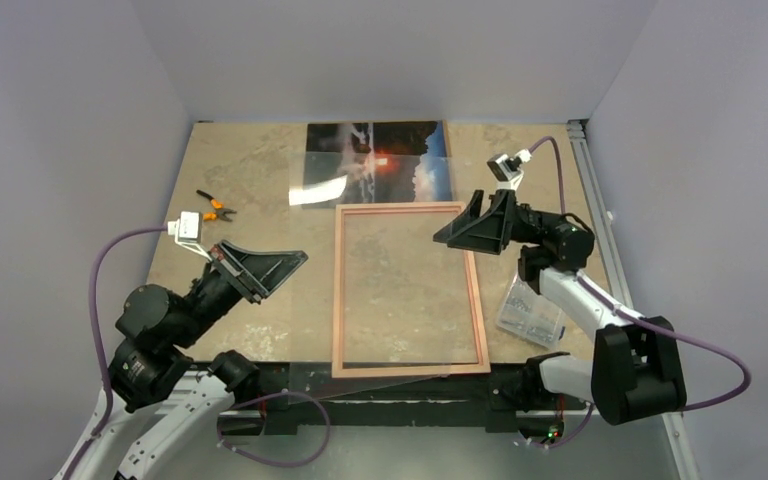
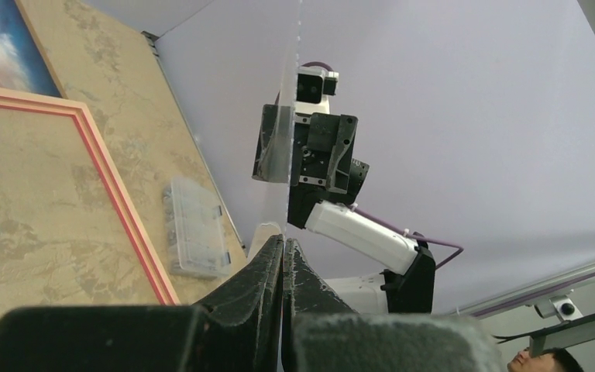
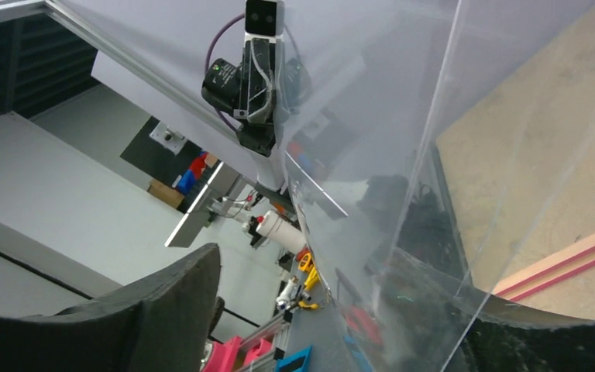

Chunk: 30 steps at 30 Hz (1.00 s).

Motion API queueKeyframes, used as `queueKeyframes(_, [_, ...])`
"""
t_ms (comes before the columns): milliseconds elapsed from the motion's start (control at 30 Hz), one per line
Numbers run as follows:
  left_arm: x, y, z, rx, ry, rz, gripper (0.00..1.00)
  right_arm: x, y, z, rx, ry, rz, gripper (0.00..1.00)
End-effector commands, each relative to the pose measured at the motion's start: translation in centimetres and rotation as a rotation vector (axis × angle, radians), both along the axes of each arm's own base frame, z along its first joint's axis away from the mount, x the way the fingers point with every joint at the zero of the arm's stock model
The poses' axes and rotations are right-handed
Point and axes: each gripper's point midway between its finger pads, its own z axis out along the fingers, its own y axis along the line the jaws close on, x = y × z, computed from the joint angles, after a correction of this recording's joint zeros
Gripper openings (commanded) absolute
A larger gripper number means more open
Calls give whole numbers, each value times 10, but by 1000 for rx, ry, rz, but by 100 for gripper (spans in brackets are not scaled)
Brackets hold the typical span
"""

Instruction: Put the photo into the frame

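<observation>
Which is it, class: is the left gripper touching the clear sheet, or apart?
Touching. The left wrist view shows the left gripper shut on the clear sheet, whose thin edge rises from between its closed fingers.

Top view down on table (image 1: 250,170); wrist views close, sharing frame (image 2: 124,209).

Above the frame's (image 1: 338,300) far half, the clear sheet (image 3: 372,116) pinched in my left gripper (image 2: 283,242) reaches across to my right gripper (image 1: 458,220) and bars that space, the photo (image 1: 400,150) lies just beyond it, a plastic box (image 1: 530,312) sits to its right, pliers (image 1: 216,207) lie far-left, and bare table (image 1: 240,170) gives room on its left.
</observation>
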Motion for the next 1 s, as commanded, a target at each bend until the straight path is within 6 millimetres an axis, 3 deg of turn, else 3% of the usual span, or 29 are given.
queueKeyframes(0, [3,8,9,-40,-44,46,0,-10,-1,-10,8,-31,2,77])
queueKeyframes(133, [10,6,-4,-42,-12,62,0,-5,2,-30,-2,40,-16,73])
queueKeyframes(300, [21,-2,-26,1,49,59,0,17,10,-50,-64,83,-63,23])
queueKeyframes(400, [26,-10,-36,41,81,41,2,31,12,-57,-117,70,-82,8])
queueKeyframes(467, [27,-15,-41,65,93,20,15,37,14,-59,-153,59,-85,2])
queueKeyframes(567, [25,-21,-45,93,93,-17,38,44,15,-62,-194,51,-85,0])
queueKeyframes(767, [14,-27,-49,136,61,-85,66,46,16,-58,-217,37,-75,0])
queueKeyframes(833, [11,-29,-51,149,52,-111,71,45,16,-55,-219,28,-67,0])
queueKeyframes(967, [10,-34,-62,200,68,-146,71,46,16,-47,-217,10,-56,0])
